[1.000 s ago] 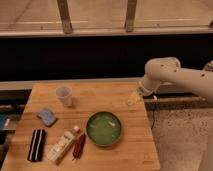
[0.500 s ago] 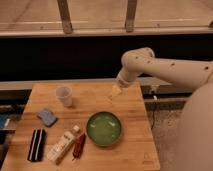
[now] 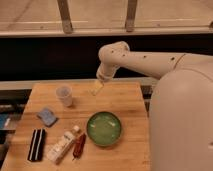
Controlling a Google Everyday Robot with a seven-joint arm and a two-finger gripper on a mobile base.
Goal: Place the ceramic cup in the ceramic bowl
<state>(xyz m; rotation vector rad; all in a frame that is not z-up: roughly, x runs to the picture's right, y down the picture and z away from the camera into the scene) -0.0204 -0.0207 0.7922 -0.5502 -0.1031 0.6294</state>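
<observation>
The robot's white body fills the right side of the room from where I stand, and its arm reaches left from it, out over the far edge of the table. The table is plain wood, with a dark wall and a railing behind it.

Taking the table's middle as the clock's centre, the green bowl sits at about 3 o'clock, upright and with nothing in it. The white carton lies on its side at 7 o'clock, pointing slantwise. A flat black thing (I cannot tell what it is) lies at 8 o'clock near the left corner. A blue pad lies at 9 o'clock. The cup stands upright at 11 o'clock, well apart from the bowl. A thin reddish packet lies at 6 o'clock, just beside the carton.

The hand hangs at 1 o'clock, above the table, to the cup's right and apart from it. Its yellowish fingers stand wide and hold nothing.
</observation>
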